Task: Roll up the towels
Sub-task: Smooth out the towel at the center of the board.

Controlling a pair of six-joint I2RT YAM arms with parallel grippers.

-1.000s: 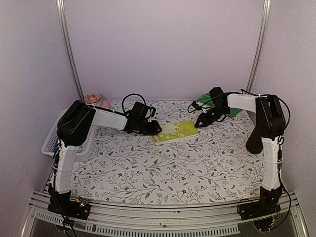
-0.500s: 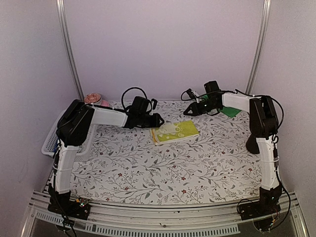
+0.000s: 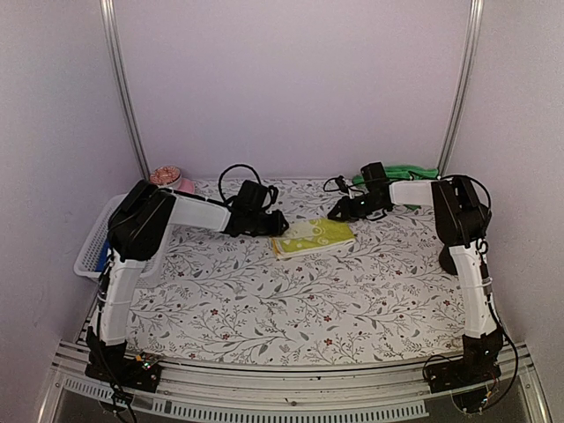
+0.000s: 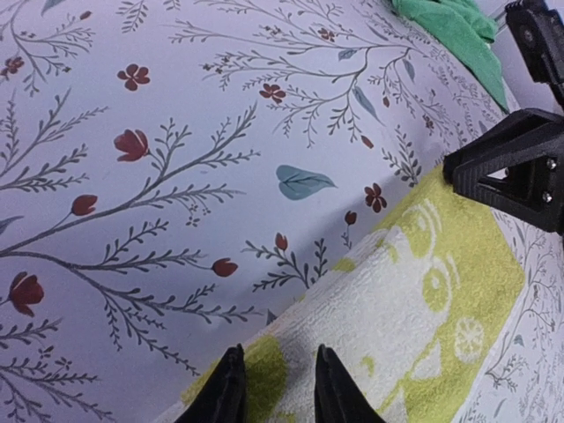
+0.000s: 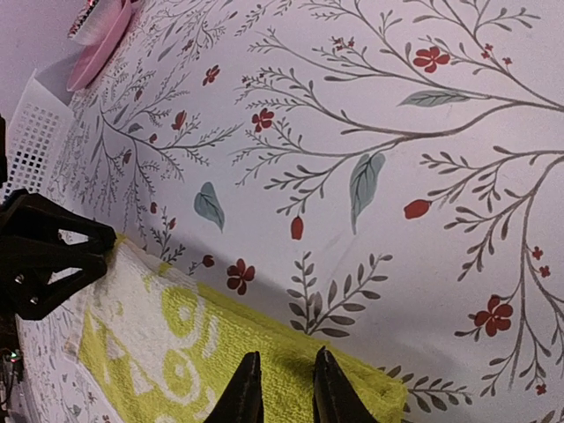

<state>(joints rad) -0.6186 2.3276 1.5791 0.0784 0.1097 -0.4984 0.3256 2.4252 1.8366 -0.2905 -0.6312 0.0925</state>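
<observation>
The yellow-lime towel (image 3: 313,236) with pale markings lies folded flat in the middle of the floral table. My left gripper (image 3: 280,220) hovers at its far left corner. In the left wrist view its tips (image 4: 278,352) stand a little apart over the towel (image 4: 441,291), pinching nothing. My right gripper (image 3: 337,213) is at the far right corner. Its narrow gap (image 5: 286,354) shows flat towel (image 5: 176,352), so it is open. The green towel (image 3: 405,172) lies bunched at the back right, also in the left wrist view (image 4: 449,35).
A white mesh basket (image 3: 92,247) sits at the table's left edge, with a pink bowl (image 3: 172,179) behind it at the back left. The right wrist view shows the bowl (image 5: 97,44) and basket (image 5: 31,132) too. The rear wall is close behind both grippers.
Both grippers moved off the yellow-lime towel's corners, the right one swinging back, then came back low over its far edge. The towel has stayed flat in place.
</observation>
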